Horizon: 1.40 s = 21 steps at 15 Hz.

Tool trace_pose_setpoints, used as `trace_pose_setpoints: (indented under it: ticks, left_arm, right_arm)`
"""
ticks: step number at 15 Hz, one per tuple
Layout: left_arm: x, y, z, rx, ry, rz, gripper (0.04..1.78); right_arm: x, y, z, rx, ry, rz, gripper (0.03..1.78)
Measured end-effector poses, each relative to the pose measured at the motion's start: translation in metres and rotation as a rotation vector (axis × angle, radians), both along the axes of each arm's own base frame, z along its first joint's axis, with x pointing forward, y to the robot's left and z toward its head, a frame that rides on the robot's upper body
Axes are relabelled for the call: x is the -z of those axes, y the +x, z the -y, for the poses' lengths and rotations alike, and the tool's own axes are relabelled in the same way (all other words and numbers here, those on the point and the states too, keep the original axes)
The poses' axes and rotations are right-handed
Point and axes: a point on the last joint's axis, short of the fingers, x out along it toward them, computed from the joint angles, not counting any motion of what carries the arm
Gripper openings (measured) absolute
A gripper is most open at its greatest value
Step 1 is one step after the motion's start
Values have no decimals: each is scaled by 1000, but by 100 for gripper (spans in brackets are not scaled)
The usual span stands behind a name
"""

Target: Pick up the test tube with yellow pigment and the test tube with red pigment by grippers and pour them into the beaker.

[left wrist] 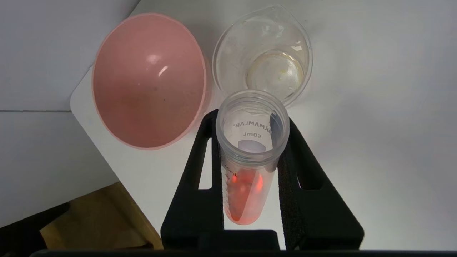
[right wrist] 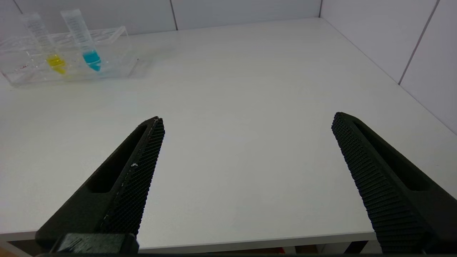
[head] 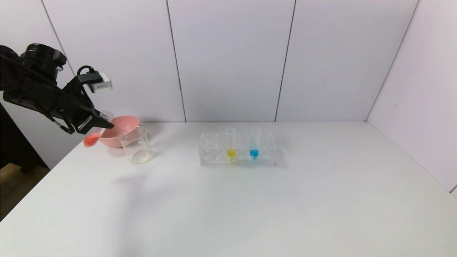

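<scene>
The red tube point(left wrist: 246, 178) sits clamped between the left gripper's point(left wrist: 250, 117) jaws (tilted).

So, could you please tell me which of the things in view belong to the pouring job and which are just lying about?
Belongs to the job:
- slim clear tube of red liquid, held by the left gripper
- slim clear tube of yellow liquid, in the rack
- small clear glass beaker
- right gripper, open, idle

Lying about:
- pink bowl
- tube of blue liquid
- clear rack
</scene>
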Motion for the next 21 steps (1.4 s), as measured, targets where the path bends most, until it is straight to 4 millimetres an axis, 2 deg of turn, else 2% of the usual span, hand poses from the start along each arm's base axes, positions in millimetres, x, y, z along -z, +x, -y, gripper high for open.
trace_pose_setpoints:
  ticks: [5, 14, 21]
  left_arm:
    - [-5, 9, 13, 18, 81, -69, 45]
    - [6, 26, 53, -41, 330, -101, 45]
    - [20, 33, 71, -77, 487, -149, 45]
  right_arm:
    - [0, 0, 0, 0, 0, 0, 171]
    - [0, 0, 0, 0, 0, 0, 171]
    - [0, 0, 0, 0, 0, 0, 171]
